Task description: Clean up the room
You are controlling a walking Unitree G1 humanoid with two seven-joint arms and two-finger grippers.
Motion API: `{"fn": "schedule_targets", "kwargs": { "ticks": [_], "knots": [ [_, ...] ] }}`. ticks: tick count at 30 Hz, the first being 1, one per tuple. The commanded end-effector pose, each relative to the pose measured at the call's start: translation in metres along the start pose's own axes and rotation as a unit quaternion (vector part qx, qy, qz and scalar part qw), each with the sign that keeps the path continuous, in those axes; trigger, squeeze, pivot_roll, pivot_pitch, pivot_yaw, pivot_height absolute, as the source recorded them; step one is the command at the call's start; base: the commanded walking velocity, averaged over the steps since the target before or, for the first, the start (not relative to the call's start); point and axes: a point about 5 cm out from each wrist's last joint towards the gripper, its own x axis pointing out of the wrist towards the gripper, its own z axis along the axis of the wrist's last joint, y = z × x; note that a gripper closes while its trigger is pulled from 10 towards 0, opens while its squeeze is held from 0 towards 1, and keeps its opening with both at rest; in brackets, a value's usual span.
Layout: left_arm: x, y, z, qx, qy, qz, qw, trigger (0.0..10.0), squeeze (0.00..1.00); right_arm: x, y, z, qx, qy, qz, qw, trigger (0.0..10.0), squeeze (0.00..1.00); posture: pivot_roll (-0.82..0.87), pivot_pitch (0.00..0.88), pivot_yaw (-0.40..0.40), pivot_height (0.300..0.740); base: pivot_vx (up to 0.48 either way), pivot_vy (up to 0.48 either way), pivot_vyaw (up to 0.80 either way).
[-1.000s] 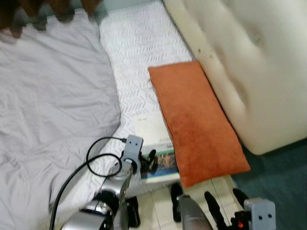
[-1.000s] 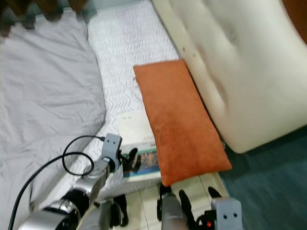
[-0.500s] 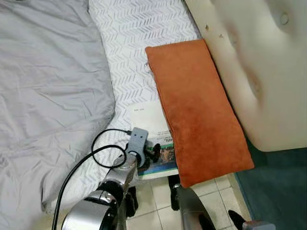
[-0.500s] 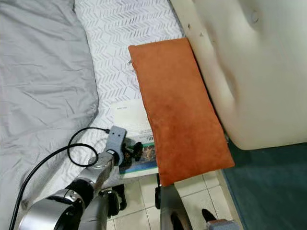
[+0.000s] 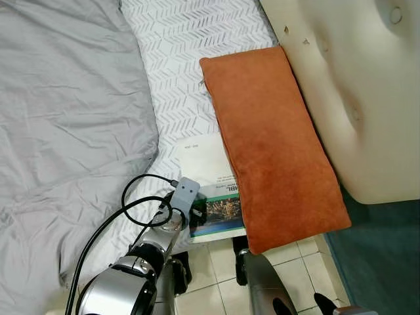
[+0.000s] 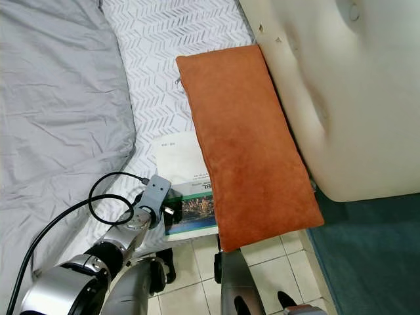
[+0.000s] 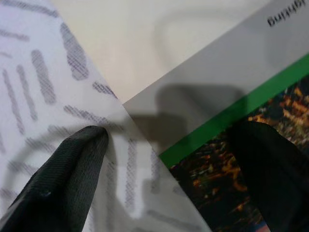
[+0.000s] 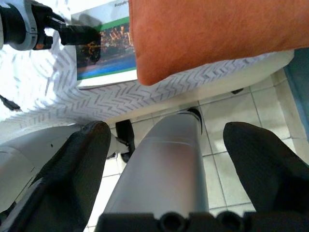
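A magazine point(image 5: 213, 190) lies near the bottom centre of the left eye view, flat on the bed point(image 5: 190, 52) at its lower edge, on the white sheet with the grey zigzag pattern. Its right side is tucked under a long orange cushion point(image 5: 272, 144), which runs diagonally from the upper middle to the lower right of the frame and lies beside the cream padded headboard point(image 5: 354, 98) at the right. A grey blanket point(image 5: 65, 111) covers the left half of the frame.

The left claw point(image 5: 194, 219) is at the magazine's lower left corner, open, one finger point(image 7: 72, 169) on the sheet and the other over the dark photo on the cover. A black cable point(image 5: 141, 203) loops just left of the wrist.

The right claw point(image 8: 164, 159) hangs high over the tiled floor point(image 5: 216, 289) at the bottom edge, its fingers spread wide apart and holding nothing.
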Motion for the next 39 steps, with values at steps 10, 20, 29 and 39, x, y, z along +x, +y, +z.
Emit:
{"fn": "schedule_targets", "kwargs": {
  "ticks": [10, 20, 29, 39],
  "knots": [
    [-0.014, 0.021, -0.058, 0.022, 0.111, 0.045, 0.993, 10.0, 0.0, -0.005, 0.001, -0.012, 0.002, 0.037, 0.008, 0.999, 10.0, 0.0, -0.38, 0.617, 0.018, 0.74, 0.0, 0.0, 0.0],
    [-0.03, 0.034, -0.093, 0.0, 0.121, 0.062, 0.991, 10.0, 0.0, -0.002, 0.002, -0.014, 0.002, 0.038, 0.018, 0.999, 10.0, 0.0, -0.33, 0.606, 0.035, 0.74, 0.0, 0.0, 0.0],
    [-0.017, -0.006, -0.059, -0.057, 0.045, 0.007, 0.997, 10.0, 0.0, -0.001, 0.002, -0.016, -0.001, 0.044, 0.029, 0.999, 10.0, 0.0, -0.32, 0.608, 0.031, 0.74, 0.0, 0.0, 0.0],
    [-0.01, -0.046, 0.008, -0.026, -0.115, -0.048, 0.992, 10.0, 0.0, -0.001, 0.003, -0.015, -0.004, 0.042, 0.026, 0.999, 10.0, 0.0, -0.34, 0.602, 0.038, 0.74, 0.0, 0.0, 0.0]
  ]
}}
